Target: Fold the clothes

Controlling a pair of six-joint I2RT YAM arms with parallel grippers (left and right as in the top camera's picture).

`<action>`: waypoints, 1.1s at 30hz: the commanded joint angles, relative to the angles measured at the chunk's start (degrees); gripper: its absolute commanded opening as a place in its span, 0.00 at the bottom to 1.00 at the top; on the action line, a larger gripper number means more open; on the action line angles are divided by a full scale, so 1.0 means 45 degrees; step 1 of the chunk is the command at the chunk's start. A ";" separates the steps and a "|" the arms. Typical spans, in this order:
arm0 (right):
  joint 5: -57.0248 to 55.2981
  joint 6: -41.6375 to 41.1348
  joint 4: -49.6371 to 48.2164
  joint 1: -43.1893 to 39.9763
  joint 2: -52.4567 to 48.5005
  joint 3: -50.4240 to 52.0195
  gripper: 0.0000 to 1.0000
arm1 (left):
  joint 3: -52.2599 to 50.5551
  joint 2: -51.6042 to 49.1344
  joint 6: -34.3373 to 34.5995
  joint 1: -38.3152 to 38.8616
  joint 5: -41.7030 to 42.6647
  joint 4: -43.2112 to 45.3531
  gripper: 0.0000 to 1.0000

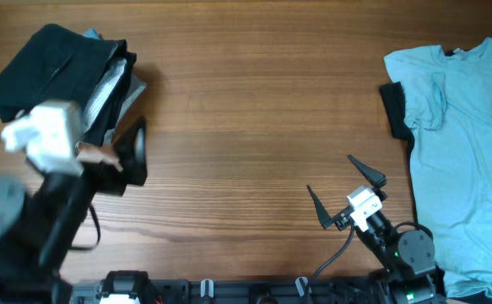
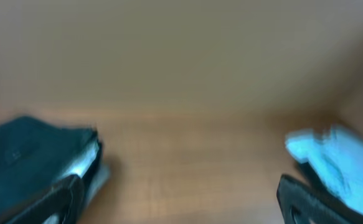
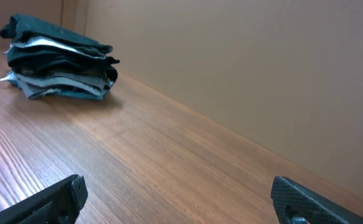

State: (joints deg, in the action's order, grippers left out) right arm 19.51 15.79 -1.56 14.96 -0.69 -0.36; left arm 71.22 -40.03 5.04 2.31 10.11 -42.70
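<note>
**Both arms empty, clothes at either end**

The right jaws gape wide and hold nothing, low over the wooden surface [image 1: 246, 101]. The left jaws, blurred, are also spread wide and empty, much higher than a stack of folded clothes [image 1: 56, 63] at far left. A light blue T-shirt [image 1: 465, 143] lies unfolded at far right.
</note>
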 commanded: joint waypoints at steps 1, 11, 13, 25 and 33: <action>0.0282 0.0160 -0.0024 0.0019 -0.0024 0.0010 1.00 | -0.2837 0.1953 0.1001 -0.0806 -0.0083 0.2045 1.00; 0.0282 0.0165 -0.0024 0.0019 -0.0024 0.0010 1.00 | -1.2536 0.7868 0.1666 -0.1049 -0.0175 1.0365 1.00; 0.0282 0.0155 -0.0024 0.0019 -0.0024 0.0015 1.00 | -1.3590 0.8471 0.1656 -0.1049 -0.0185 1.1186 1.00; 0.0282 0.0160 -0.0029 0.0019 -0.0024 0.0010 1.00 | -1.5752 0.8859 0.1661 -0.1035 -0.1350 1.0967 1.00; 0.0282 0.0160 -0.0029 0.0019 -0.0024 0.0010 1.00 | -1.5752 0.8835 0.1656 -0.1039 -0.1268 0.8582 1.00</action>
State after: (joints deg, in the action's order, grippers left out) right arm 19.90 15.99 -1.45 14.96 -0.80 -0.36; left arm 0.38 -0.80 11.97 -2.07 4.75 -3.44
